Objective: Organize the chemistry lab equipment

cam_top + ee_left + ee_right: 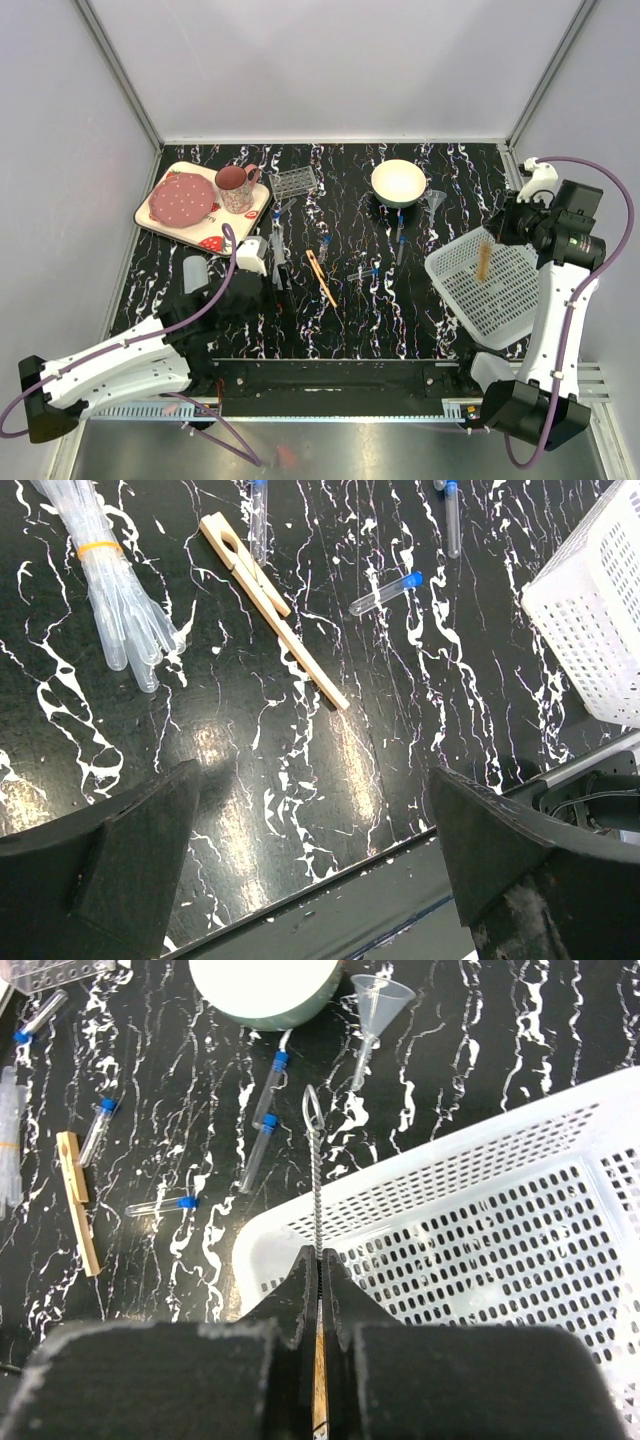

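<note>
My right gripper (321, 1265) is shut on a thin brush with a twisted wire stem (316, 1180) and a brown lower part. It holds the brush (484, 262) above the left part of the white basket (487, 300). My left gripper (315, 870) is open and empty, well above the table's near edge. A tan wooden clamp (270, 605), a banded bundle of clear pipettes (115, 595) and several blue-capped tubes (388, 592) lie on the black table. A clear funnel (378, 1005) lies beside the cream bowl (265, 990).
A clear tube rack (293, 182) stands at the back. A tray with a dotted plate (182, 198) and a pink mug (236, 187) sits at the back left. The basket (500, 1240) fills the right side. White walls enclose the table.
</note>
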`<state>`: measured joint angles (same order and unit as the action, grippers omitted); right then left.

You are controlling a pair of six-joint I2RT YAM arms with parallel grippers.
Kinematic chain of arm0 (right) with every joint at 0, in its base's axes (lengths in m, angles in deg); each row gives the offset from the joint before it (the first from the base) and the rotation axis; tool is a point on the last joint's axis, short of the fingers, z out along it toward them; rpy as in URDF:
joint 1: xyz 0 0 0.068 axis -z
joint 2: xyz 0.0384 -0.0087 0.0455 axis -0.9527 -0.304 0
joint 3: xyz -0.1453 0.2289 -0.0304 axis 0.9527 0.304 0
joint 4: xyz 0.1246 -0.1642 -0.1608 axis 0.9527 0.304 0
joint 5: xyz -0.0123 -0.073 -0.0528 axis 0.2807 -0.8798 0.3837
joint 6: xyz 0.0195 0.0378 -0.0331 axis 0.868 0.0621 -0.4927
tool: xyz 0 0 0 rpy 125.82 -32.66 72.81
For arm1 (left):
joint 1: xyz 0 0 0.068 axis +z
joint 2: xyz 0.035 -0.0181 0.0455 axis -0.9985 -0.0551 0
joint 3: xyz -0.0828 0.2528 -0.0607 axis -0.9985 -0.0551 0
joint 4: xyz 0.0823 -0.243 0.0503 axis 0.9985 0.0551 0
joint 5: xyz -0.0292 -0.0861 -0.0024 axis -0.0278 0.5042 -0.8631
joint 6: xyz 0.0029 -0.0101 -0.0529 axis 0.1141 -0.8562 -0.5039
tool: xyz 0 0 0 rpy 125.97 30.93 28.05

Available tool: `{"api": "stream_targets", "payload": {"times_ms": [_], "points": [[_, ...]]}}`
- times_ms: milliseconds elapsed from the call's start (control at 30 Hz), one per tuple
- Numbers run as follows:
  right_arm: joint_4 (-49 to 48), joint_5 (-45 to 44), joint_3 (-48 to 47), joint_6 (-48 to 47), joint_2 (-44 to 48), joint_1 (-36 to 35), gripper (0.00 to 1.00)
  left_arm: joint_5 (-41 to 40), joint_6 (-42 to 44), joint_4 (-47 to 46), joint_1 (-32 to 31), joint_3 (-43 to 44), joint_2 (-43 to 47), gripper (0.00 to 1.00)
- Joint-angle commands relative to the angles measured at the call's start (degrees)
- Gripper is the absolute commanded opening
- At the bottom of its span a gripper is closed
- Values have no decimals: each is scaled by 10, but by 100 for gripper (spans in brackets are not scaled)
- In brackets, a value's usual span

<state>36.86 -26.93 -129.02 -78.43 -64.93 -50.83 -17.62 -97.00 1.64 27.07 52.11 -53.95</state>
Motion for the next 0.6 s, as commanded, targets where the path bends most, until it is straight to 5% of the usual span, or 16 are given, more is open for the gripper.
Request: {"api": "stream_targets", "payload": {"times_ms": [0,567], "points": [[4,-9,-29,-26,-13,30,0,-4,-6,-3,4,4,11,99],[5,-21,21,-109,-94,115,6,4,-20,3,5,-9,30,99]]}}
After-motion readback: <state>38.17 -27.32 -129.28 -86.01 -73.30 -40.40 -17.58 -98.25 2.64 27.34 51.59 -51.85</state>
